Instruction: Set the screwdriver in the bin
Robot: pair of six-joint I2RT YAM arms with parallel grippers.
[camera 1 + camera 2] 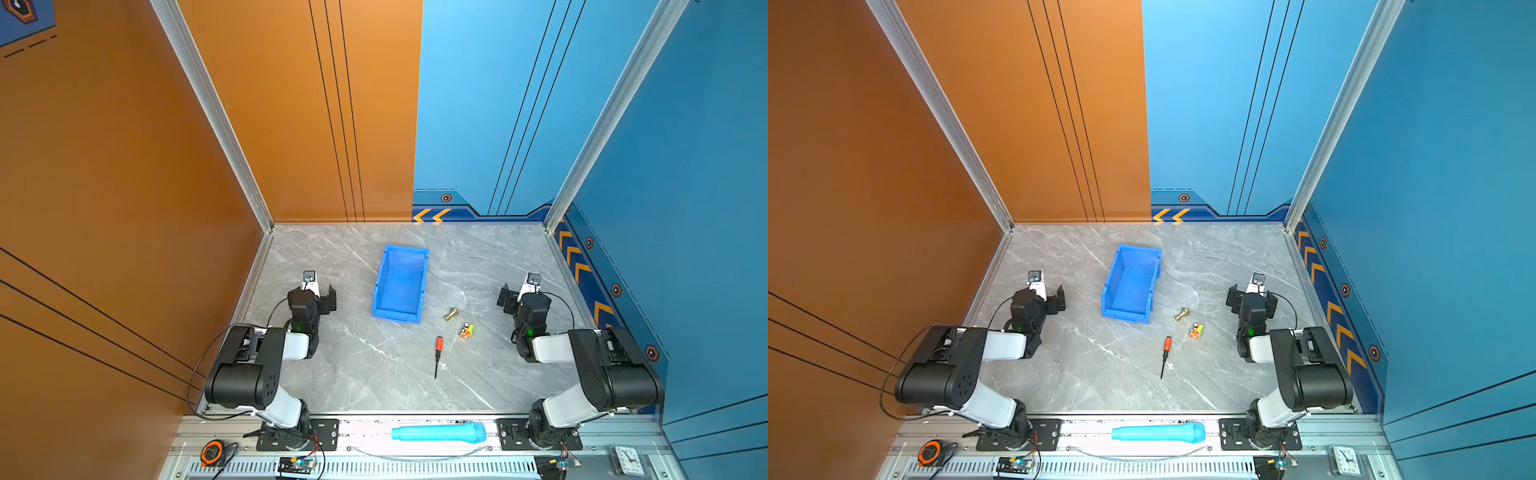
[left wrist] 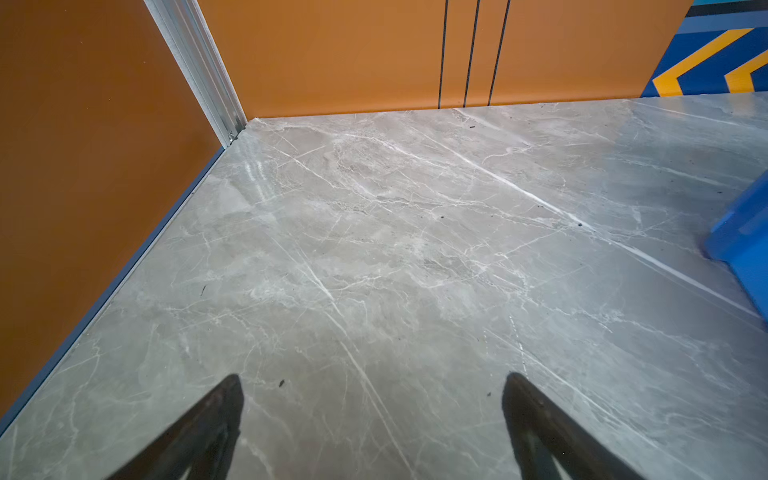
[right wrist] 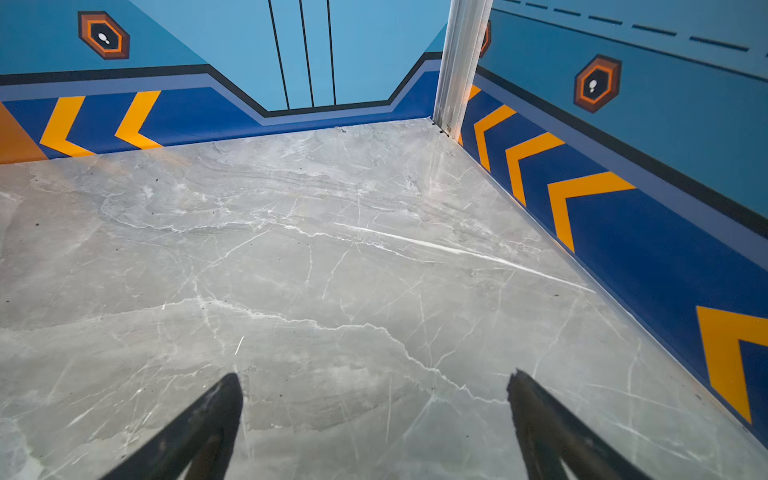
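— Claws first: what have they got?
— Nothing. Left claw (image 2: pixel 372 380) and right claw (image 3: pixel 376 378) both stand spread wide over bare desk (image 1: pixel 353 374), fingers empty.
— Where is the screwdriver from them?
— In both top views the screwdriver (image 1: pixel 437 358) lies flat on the desk, behind both claws toward the arm bases, and inward of each. It is well apart from both, but I judge the right claw nearer; neither wrist view shows it.
— Which way does it point?
— Its long axis runs nearly fore-and-aft, about in line with the way the claws face. Red-orange handle leads, toward the bin (image 1: pixel 397 318); the thin black tip trails toward the bases.
— So the grip?
— My guess: the right claw pulls back and inward, then closes across the handle. The bin sits between the two claws, its length roughly parallel to the screwdriver, so little turning should be needed.
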